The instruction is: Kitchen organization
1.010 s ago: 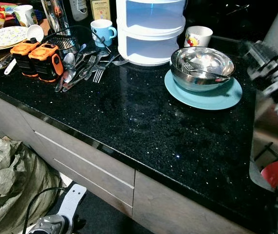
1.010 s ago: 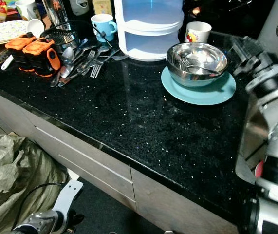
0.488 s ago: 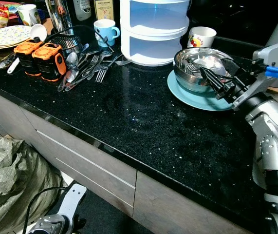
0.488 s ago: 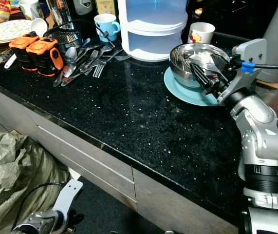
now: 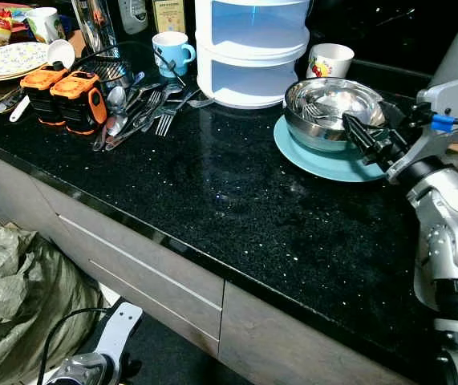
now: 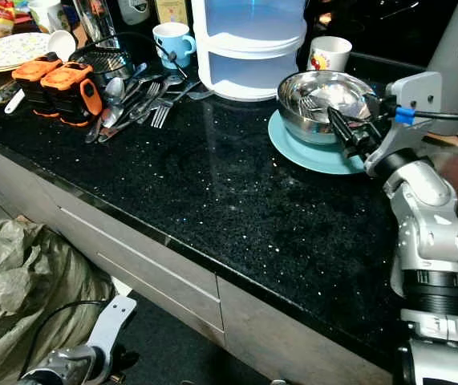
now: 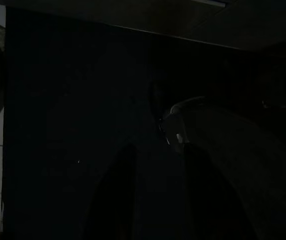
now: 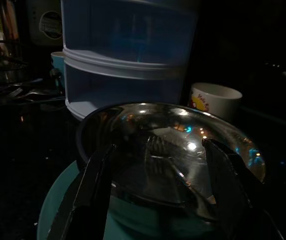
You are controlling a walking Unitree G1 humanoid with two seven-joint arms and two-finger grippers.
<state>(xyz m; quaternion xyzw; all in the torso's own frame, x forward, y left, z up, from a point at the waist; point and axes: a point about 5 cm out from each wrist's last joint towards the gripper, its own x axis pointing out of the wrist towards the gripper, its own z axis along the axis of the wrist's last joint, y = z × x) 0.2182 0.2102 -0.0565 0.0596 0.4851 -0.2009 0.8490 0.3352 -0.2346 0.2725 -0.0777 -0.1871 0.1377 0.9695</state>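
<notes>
Reaching in over the black speckled desk (image 5: 237, 200), the right pincer (image 5: 365, 138) hangs at the near rim of a steel bowl (image 5: 333, 108), its two black fingers (image 8: 95, 190) spread wide as the right wrist view shows; whether they touch the metal I cannot tell. The bowl sits on a teal plate (image 5: 325, 164) and holds a fork (image 5: 325, 115). Behind the bowl stands a white mug with a printed picture (image 5: 328, 59), and beside that a white tiered container with blue translucent walls (image 5: 250, 48).

Further along the desk to the robot's left lies a loose heap of spoons and forks (image 5: 136, 108), with a blue mug (image 5: 170, 53) behind it and a black wire basket (image 5: 104, 70) close by. Two orange-and-black power tool batteries (image 5: 62, 96) stand just beside the cutlery. A patterned plate (image 5: 4, 60) rests at the far left, a white cup (image 5: 42, 22) behind it.

Below the desk front are grey drawer fronts (image 5: 144, 269) and a crumpled green sack (image 5: 20, 309) on the floor. The left pincer (image 7: 155, 200) hangs in deep shade, its fingers dim shapes set a little apart.
</notes>
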